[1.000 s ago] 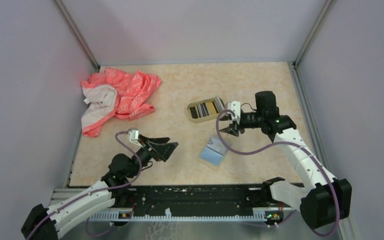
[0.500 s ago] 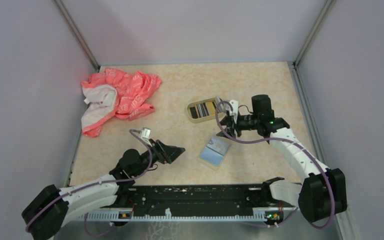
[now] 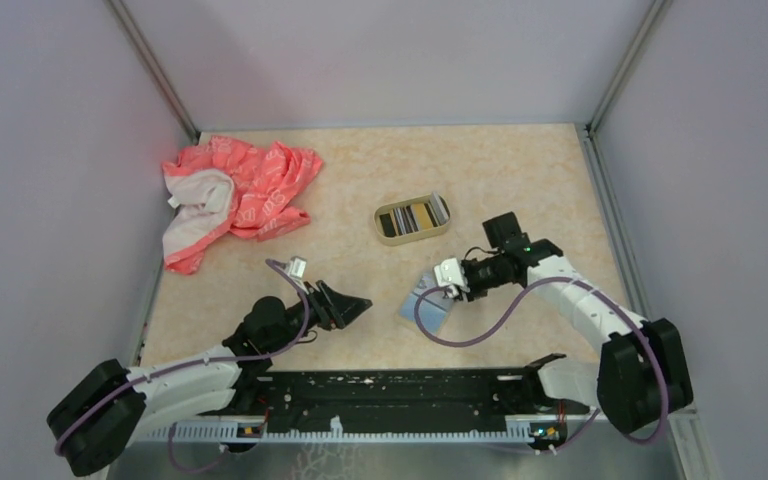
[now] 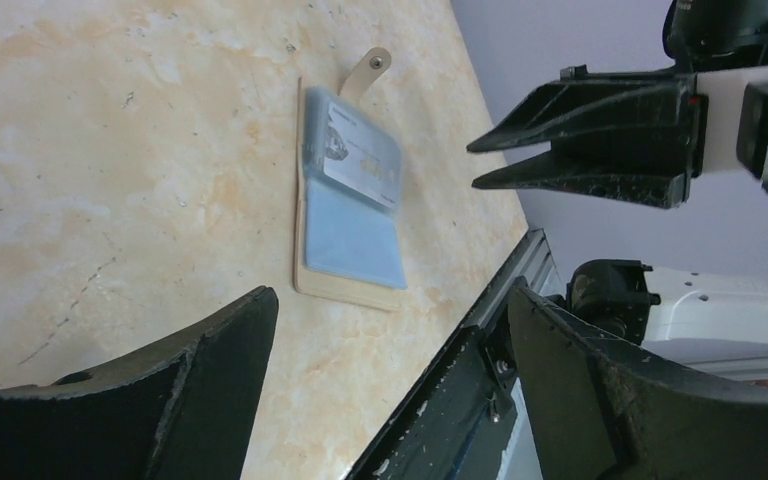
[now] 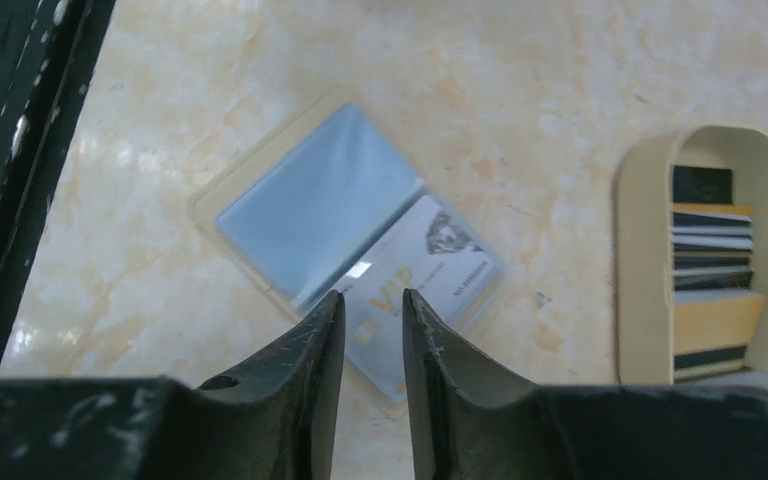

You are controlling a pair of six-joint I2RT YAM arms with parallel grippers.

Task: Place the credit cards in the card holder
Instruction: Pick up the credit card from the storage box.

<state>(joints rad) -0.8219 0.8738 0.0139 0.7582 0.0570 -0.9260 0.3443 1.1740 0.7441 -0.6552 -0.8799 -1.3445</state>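
Right gripper, jaws narrowly apart and empty, hangs above the sleeved silvery card. Left gripper gapes wide. Lying flat, the card may slip the pinch.

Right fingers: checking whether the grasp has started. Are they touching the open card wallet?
Apart. The left wrist view shows the right fingers from the side, hovering with bare table visible between their tips and the card wallet.

One tin; one wallet; one cloth
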